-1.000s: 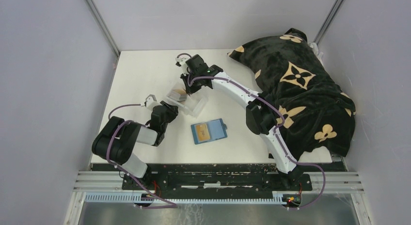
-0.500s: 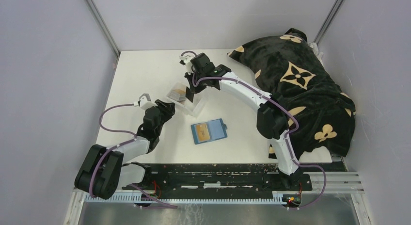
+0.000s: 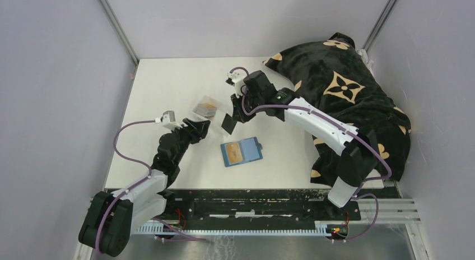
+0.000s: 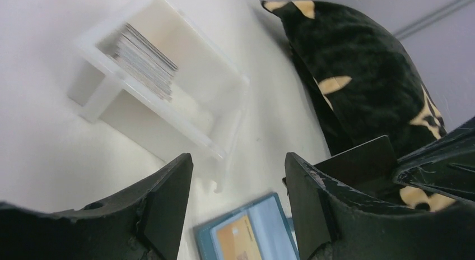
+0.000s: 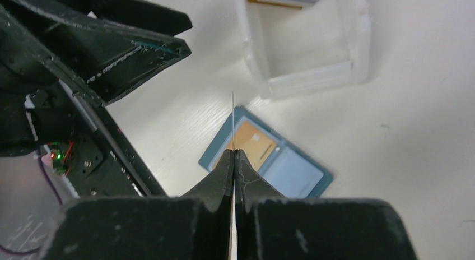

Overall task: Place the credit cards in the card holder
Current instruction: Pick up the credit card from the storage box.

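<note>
Right gripper (image 5: 233,154) pinched shut on one dark card (image 3: 228,123), held upright between tray (image 4: 168,125) and wallet (image 3: 241,151). Wallet lies open on table (image 3: 162,80), tan card (image 3: 234,153) in one pocket. Left gripper (image 4: 238,176) spread, empty, near tray. Stack (image 4: 144,61) sits in tray.

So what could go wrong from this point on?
The right pincer grips the dark card only by one end, so it might slip or twist. The left pincer hovers open close by; the two could bump. The card holder lies unheld, so it may slide when the card pushes in.
</note>
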Controlling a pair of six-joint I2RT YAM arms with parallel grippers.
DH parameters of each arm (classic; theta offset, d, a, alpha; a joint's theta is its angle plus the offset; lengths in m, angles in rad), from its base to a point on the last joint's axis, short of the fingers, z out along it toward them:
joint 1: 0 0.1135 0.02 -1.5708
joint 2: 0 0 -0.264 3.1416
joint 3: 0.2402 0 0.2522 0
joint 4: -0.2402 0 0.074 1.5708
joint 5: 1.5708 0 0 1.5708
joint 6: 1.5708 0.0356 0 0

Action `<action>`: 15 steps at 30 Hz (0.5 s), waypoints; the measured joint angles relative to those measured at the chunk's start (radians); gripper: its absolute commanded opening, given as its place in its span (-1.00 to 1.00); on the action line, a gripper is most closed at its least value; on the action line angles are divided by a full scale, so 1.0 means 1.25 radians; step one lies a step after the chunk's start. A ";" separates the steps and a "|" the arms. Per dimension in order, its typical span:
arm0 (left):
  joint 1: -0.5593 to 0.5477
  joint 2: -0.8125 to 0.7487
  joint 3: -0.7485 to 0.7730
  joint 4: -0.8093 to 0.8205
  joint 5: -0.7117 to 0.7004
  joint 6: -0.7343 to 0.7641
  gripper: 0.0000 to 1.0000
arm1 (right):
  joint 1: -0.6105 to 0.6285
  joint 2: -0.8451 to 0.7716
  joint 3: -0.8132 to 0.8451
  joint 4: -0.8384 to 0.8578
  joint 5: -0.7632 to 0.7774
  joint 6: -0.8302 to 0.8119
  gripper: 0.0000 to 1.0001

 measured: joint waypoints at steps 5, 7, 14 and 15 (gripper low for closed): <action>-0.014 0.024 -0.029 0.091 0.136 0.030 0.53 | 0.002 -0.079 -0.121 0.006 -0.053 0.029 -0.98; -0.020 0.041 -0.032 0.129 0.190 0.039 0.56 | 0.002 -0.107 -0.158 0.004 -0.075 0.041 -0.98; -0.057 0.073 -0.034 0.237 0.346 0.058 0.58 | -0.001 -0.201 -0.236 0.017 -0.141 0.078 -0.98; -0.060 0.076 -0.034 0.246 0.363 0.061 0.57 | -0.003 -0.208 -0.243 0.019 -0.150 0.083 -0.98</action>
